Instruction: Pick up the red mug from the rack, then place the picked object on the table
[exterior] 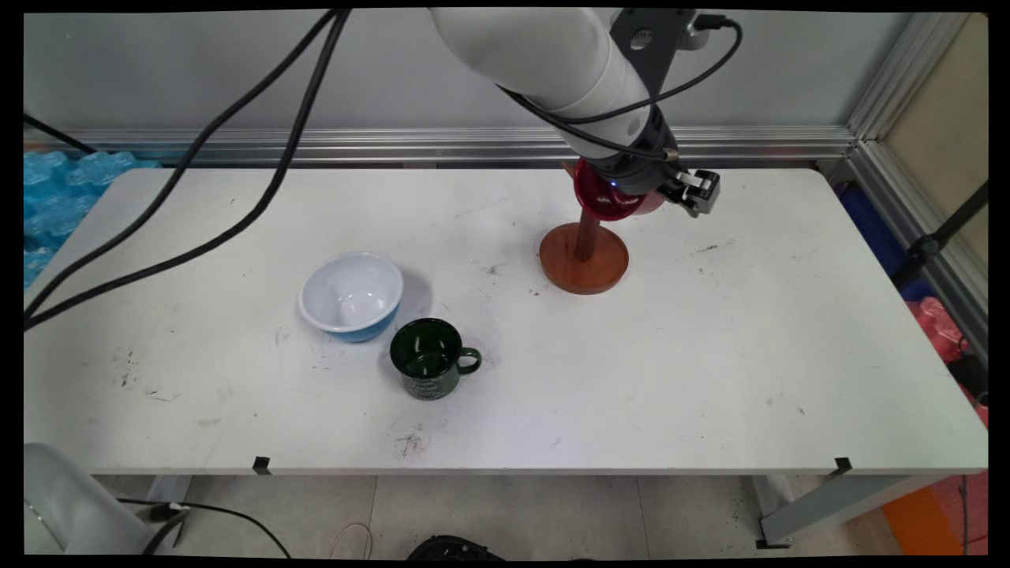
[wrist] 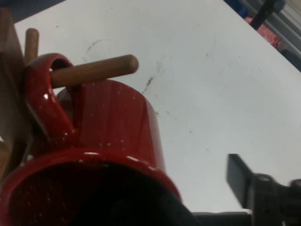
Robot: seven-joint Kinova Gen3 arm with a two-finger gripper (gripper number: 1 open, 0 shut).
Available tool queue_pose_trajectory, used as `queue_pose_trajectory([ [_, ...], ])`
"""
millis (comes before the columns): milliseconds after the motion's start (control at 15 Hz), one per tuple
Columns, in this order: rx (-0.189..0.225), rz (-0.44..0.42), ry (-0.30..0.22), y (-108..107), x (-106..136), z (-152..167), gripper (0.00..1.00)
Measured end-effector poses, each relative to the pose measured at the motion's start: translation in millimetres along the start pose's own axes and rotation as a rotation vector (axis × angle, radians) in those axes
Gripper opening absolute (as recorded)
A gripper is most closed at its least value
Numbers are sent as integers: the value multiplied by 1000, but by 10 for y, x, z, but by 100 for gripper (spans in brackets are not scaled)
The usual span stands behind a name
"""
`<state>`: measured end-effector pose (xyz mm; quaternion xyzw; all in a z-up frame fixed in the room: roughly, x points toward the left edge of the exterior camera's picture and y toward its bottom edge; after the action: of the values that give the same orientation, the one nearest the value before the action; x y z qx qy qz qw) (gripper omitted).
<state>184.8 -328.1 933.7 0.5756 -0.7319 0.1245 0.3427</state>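
Hanging by its handle on a wooden peg (wrist: 94,70), the red mug (wrist: 110,127) sits on the mug tree (exterior: 585,260) at the far middle of the white table (exterior: 710,355). The hand view shows the peg passing through the handle loop, its rounded tip poking out past the mug's body, and the upright post lying just beside the handle. The tool (exterior: 667,189) is right at the mug: one black finger (wrist: 240,176) shows outside the mug's wall, and the other seems to be inside the rim, though that part is dark. The fingers look spread rather than pressed on the wall, so the tool reads as apart and not clamped. The mug's mouth faces the tool, its long axis running away from it towards the peg. Well apart, nearer the front left, stand a white and blue bowl (exterior: 351,296) and, just beside it, a dark green mug (exterior: 430,359).
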Motion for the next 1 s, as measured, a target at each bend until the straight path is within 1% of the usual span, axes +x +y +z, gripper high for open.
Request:
queue_pose_trajectory([
  [600,39,6,-5,-16,-16,41,0],
  [1000,43,17,3,-46,-9,-17,0],
])
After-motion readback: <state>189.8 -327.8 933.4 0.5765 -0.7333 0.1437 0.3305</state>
